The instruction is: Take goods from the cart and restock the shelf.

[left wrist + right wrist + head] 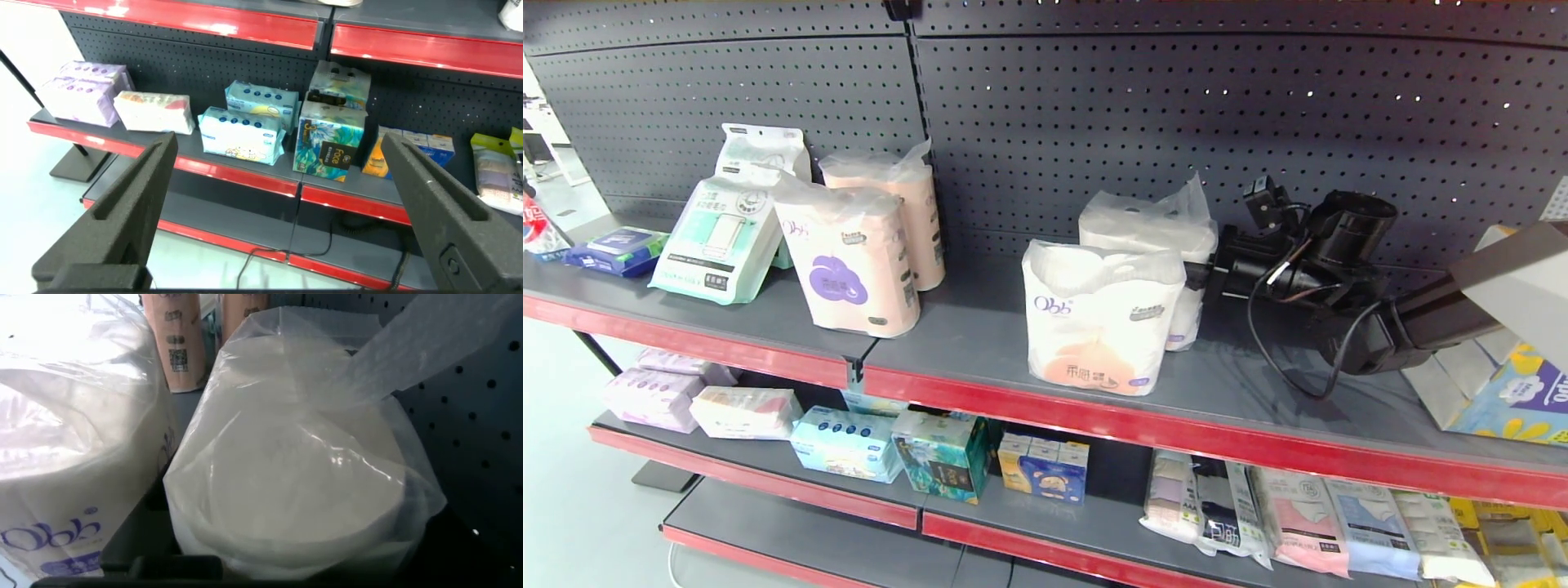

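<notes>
The left gripper [278,143] hung wide open and empty near the lower shelf [212,167]. On the top shelf [980,327], a white roll pack [1143,224] stood behind its twin [1098,318], looking as good as shelved. The right gripper [1205,278] was at it; I could not tell if it held on.

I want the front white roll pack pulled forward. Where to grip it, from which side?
Probably its two side walls at mid-height, from the open shelf front: the front white roll pack stands upright, the rear pack sits close behind, its top is loose plastic.
</notes>
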Available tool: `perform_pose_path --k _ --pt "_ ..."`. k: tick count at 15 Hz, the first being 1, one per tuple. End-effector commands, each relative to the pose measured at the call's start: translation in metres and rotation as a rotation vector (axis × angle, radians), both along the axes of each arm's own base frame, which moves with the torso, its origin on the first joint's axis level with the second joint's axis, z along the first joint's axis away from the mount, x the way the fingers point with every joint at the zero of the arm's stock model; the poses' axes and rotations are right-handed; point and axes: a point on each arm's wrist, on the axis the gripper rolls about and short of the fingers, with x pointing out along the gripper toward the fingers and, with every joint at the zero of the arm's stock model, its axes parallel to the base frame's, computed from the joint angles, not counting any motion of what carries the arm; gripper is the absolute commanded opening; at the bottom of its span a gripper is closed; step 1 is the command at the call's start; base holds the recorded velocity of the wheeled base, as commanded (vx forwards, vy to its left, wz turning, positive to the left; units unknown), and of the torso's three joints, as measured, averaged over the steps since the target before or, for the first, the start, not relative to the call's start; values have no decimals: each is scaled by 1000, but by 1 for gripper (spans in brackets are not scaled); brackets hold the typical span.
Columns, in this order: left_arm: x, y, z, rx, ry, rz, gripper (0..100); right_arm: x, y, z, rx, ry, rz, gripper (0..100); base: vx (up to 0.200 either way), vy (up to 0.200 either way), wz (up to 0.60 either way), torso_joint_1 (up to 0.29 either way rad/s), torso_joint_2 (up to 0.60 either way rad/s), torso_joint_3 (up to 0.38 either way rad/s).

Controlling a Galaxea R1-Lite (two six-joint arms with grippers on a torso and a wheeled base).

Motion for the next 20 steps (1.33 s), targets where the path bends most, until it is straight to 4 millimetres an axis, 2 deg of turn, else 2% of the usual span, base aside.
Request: perform_pose_path --k 1,18,19,20 --pt "0 0 0 0 2 0 100 0 2 0 0 -1 6 0 0 0 0 0 0 0" --pt "0 0 0 0 2 0 100 -1 1 1 -5 0 -8 0 0 0 0 0 0 0" --pt "0 0 0 0 2 0 100 -2 1 1 -8 -2 -10 100 0 0 0 0 0 0" --pt "0 0 0 0 2 0 100 -2 0 1 -8 -2 -11 100 0 0 0 0 0 0"
